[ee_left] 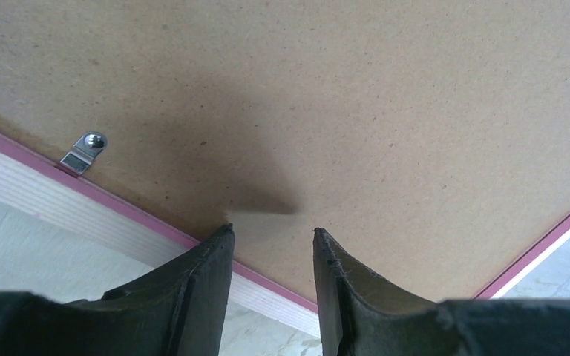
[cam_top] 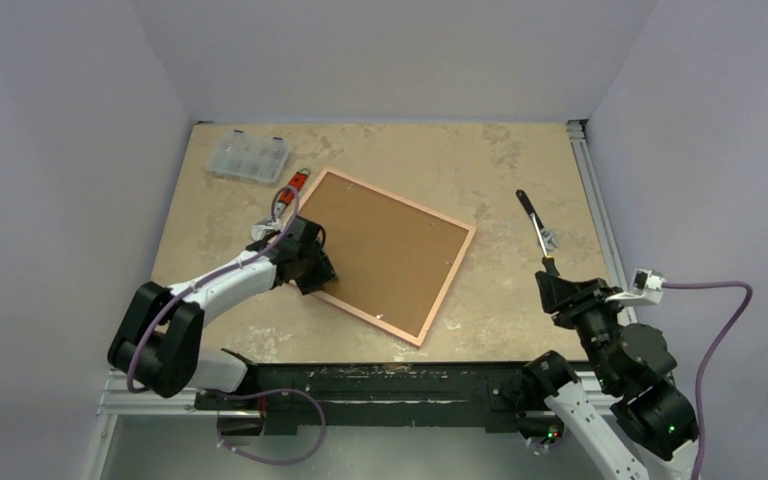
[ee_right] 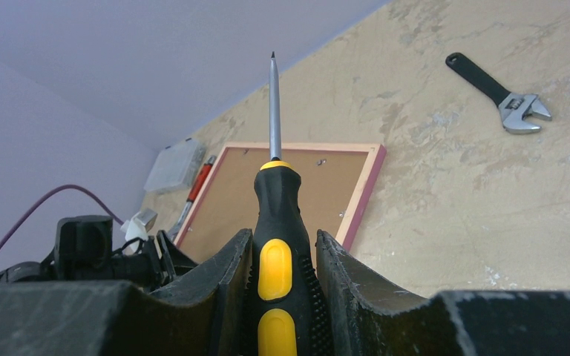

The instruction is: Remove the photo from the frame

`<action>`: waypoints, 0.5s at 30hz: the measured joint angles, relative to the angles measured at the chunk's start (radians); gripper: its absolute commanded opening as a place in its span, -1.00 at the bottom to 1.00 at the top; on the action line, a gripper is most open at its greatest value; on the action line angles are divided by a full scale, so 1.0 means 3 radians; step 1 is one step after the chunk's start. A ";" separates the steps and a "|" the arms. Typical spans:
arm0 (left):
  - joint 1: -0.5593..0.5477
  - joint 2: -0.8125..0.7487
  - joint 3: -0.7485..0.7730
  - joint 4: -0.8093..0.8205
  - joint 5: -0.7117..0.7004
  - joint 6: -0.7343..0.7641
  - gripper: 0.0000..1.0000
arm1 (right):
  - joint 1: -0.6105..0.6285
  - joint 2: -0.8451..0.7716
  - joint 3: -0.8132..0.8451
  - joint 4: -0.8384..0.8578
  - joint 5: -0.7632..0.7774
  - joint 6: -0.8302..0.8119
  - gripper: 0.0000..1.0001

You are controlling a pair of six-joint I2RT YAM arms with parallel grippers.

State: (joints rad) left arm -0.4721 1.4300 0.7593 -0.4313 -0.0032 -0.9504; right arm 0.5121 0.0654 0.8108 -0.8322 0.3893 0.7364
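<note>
Done: nothing out yet; pink-rimmed brown fibreboard frame [cam_top: 390,250] lies back-up beneath the spread left pincer [ee_left: 271,231].
Remaining: photo unseen, presumably inside; right pincer [ee_right: 282,245] pinches black-yellow screwdriver [ee_right: 276,211].

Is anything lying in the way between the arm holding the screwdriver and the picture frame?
Nothing visible does. Only bare table separates the right gripper, shut on the screwdriver, from the frame; the wrench lies aside, off that path.
</note>
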 measured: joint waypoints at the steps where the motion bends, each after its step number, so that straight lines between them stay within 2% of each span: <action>1: -0.0006 -0.0099 -0.0095 0.0025 -0.0006 -0.0046 -0.11 | 0.0000 0.0019 -0.0027 0.0027 -0.0027 0.0009 -1.00; 7: -0.0202 -0.0661 -0.0519 0.0015 -0.0130 -0.0291 -0.02 | 0.0000 0.0172 -0.0215 0.0178 -0.0193 0.0045 -1.00; 12: -0.0797 -0.0754 -0.0477 -0.0251 -0.0284 -0.0281 0.00 | 0.0000 0.0506 -0.0331 0.0245 -0.0351 0.0093 -1.00; 15: -0.0980 -0.0774 -0.0388 -0.0397 -0.0306 -0.0210 0.02 | 0.0000 0.0910 -0.0385 0.0281 -0.0474 0.0144 -1.00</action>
State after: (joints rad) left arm -0.7662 1.1976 0.6430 -0.5503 -0.0952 -1.0134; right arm 0.5121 0.3386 0.6952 -0.7479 0.2470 0.7795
